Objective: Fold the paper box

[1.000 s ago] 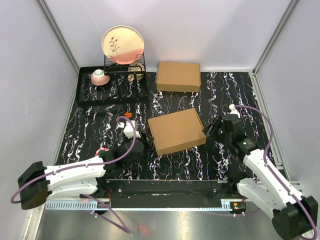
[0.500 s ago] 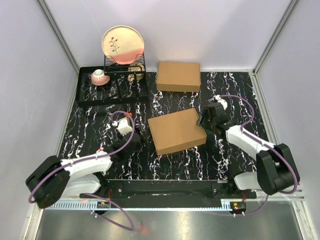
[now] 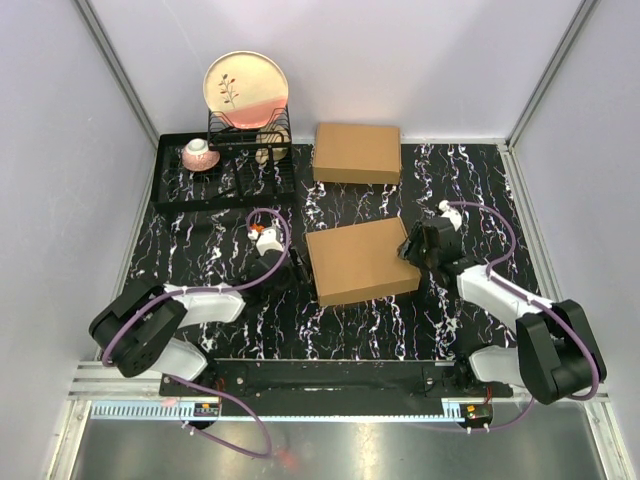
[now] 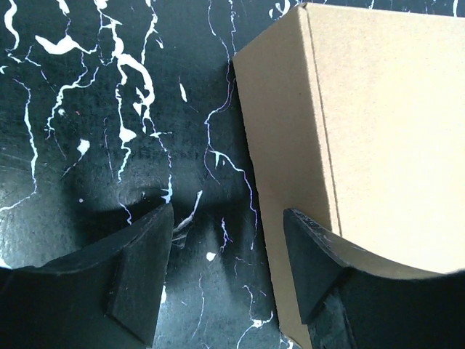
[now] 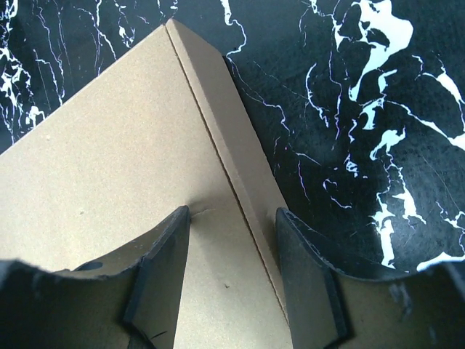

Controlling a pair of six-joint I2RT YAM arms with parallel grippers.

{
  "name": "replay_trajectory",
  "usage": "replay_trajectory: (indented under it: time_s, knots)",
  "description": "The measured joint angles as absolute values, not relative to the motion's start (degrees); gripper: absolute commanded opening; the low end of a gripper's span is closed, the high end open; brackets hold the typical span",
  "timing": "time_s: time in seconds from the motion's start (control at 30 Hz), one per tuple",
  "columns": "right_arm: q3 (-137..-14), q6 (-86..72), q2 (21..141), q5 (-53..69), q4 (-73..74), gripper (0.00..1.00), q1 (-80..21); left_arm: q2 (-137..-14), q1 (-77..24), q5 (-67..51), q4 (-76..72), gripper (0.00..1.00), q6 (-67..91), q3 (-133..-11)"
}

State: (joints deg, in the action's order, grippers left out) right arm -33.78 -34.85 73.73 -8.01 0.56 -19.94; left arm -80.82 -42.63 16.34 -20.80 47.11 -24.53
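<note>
The paper box (image 3: 362,262) lies flat in the middle of the table (image 3: 180,250), made up into a shallow closed rectangle with its plain brown top facing up. Its long axis runs left to right, slewed a little so that the right end sits farther back than the left.

The left tool (image 4: 227,222) is at the box's left end with its fingers apart. In the left wrist view one finger (image 4: 138,276) is over the black marbled surface, and the other (image 4: 320,269) overlaps the box's left side wall. Whether that finger touches the cardboard cannot be told.

The right tool (image 5: 232,214) is at the right end, also spread. It straddles the edge there: one finger (image 5: 163,269) is above the box top, the other (image 5: 305,269) is beyond the side wall over the table, and the crease line runs between them.

A second brown cardboard box (image 3: 357,153), neatly closed, rests well apart at the far edge of the table, its long side likewise running left to right.

At the far left stands a black tray (image 3: 200,190). It carries a wire rack (image 3: 250,135) that holds a round plate (image 3: 246,88) upright, cream and pink with a sprig drawn on it. A small pink cup (image 3: 199,154) sits in the tray to the left of the rack. A pale dish (image 3: 268,148) is tucked low in the rack, too small to make out further.
</note>
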Motion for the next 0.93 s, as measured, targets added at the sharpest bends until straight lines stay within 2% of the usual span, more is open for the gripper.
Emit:
replay_trajectory:
  time_s: [0.37,0.53,0.6,0.73,0.87,0.93]
  knots:
    - [-29.8,-37.8,70.2,-6.2,-1.2,0.57,-19.9,-82.2,-38.4,13.4,-19.2,0.65,45.6,-27.3]
    - [-30.2,-38.0,68.4,-6.7,2.2,0.63,-19.9,-78.6,-36.9,14.4,-15.4,0.68,44.8,-29.3]
    - [-31.4,-37.5,65.3,-7.7,6.6,0.66,-19.3,-75.1,-36.7,16.1,-11.9,0.78,44.4,-30.3]
    - [-38.7,-34.0,56.2,-11.0,14.9,0.69,-15.5,-65.6,-36.2,22.2,-0.2,0.87,44.0,-35.5]
    - [-47.7,-32.0,50.3,-12.4,15.7,0.75,-14.3,-59.9,-35.8,26.9,9.1,0.84,46.3,-42.2]
    - [-48.3,-32.0,48.7,-11.6,14.8,0.79,-14.3,-58.1,-35.8,28.1,12.3,0.88,47.2,-43.4]
